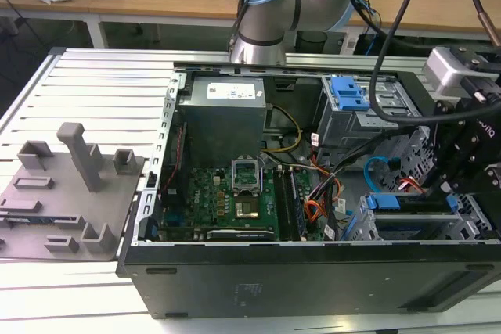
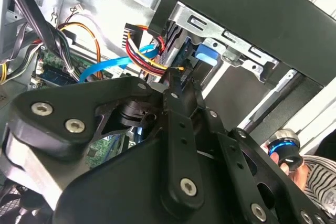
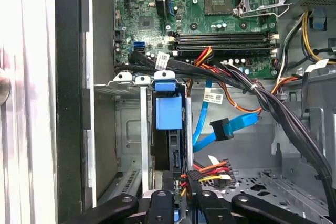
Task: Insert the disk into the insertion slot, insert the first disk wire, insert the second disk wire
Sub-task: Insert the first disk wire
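Bright blue plastic marks the disk (image 1: 409, 202) in the exterior view. It sits inside the insertion slot (image 1: 474, 221) at the exterior view's right end of the open computer case (image 1: 313, 271), so the first step looks done. The black gripper (image 1: 452, 182) hangs low over that bay. The second disk wire (image 1: 378, 171) loops just beside the bay, on the exterior view's left, below the taller grey cage (image 1: 368, 119) with its blue latch (image 1: 348, 93).

In the second wrist view the two fingers (image 2: 181, 98) converge to a narrow tip at the blue carrier. They are still part open at the plug end of the first disk wire (image 2: 149, 59) — the red, orange and black bundle. The light-blue cable (image 2: 110, 65) runs past behind them, apart from the tip. A person's hand (image 2: 296, 169) and a striped sleeve (image 2: 320, 187) are outside the case.

In the first wrist view the disk (image 3: 169, 111) stands on edge in the perforated metal bay (image 3: 131, 129), fully in as far as I can tell. The black plug of the coloured bundle (image 3: 210, 170) lies just beside the drive's rear edge, right over the finger pair (image 3: 181, 203). I cannot tell whether it is seated. The second disk wire (image 3: 231, 127) ends in a black plug that hangs free, well apart from the drive, below the motherboard (image 3: 210, 3).

My reading — the disk is in, the first wire is at the drive but not in hand, and the second wire is untouched.
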Motion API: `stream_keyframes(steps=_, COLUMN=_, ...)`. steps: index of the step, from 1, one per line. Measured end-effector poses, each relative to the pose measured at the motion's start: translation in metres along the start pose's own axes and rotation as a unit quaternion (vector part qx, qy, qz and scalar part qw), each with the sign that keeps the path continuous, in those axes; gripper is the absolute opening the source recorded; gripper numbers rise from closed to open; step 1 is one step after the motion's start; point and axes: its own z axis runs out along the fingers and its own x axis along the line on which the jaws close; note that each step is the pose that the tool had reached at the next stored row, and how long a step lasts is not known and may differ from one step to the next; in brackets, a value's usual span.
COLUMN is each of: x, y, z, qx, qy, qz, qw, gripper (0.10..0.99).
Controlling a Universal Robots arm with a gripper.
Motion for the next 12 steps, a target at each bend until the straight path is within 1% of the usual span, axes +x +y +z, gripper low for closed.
stream_keyframes(steps=7, x=0.0004, y=0.0005, z=-0.0117, qx=0.0000, qy=-0.0001, qz=0.000, qw=1.0000, gripper=0.239)
stream_keyframes(steps=10, x=0.0005, y=0.0007, z=-0.0153, qx=0.0000, qy=0.0000, qz=0.000, qw=1.0000, gripper=0.239)
stream_keyframes(steps=12, x=0.0005, y=0.0007, z=-0.0156, qx=0.0000, qy=-0.0002, qz=0.000, qw=1.0000, gripper=0.239)
